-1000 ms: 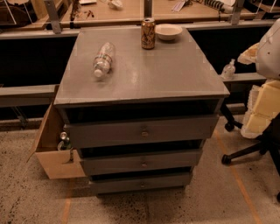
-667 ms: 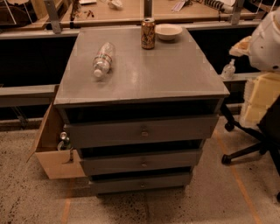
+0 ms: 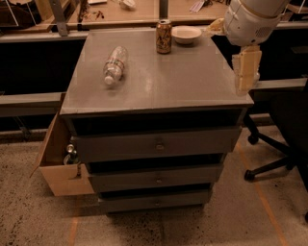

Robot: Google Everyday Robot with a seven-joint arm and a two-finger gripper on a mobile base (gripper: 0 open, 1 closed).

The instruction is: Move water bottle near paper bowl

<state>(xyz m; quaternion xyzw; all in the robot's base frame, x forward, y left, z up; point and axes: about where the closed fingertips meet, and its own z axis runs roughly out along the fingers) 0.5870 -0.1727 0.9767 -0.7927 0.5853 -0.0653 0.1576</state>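
Observation:
The water bottle [image 3: 114, 65] lies on its side on the left part of the grey cabinet top [image 3: 183, 81], white cap pointing toward the front. The paper bowl [image 3: 186, 33] sits at the back of the top, right of centre, just right of a brown-gold drink can [image 3: 163, 36]. My gripper [image 3: 244, 79] hangs from the white arm [image 3: 250, 19] at the right edge of the cabinet top, far to the right of the bottle and to the right of the bowl. It holds nothing that I can see.
The grey cabinet has three drawers [image 3: 156, 144] below its top. An open cardboard box [image 3: 55, 166] with small items sits at its left on the floor. An office chair base [image 3: 269, 168] stands at the right. Wooden benches [image 3: 139, 12] run behind.
The arm and gripper have moved to the left, from beside the cabinet to over its right edge. The bottle, can and bowl have not moved.

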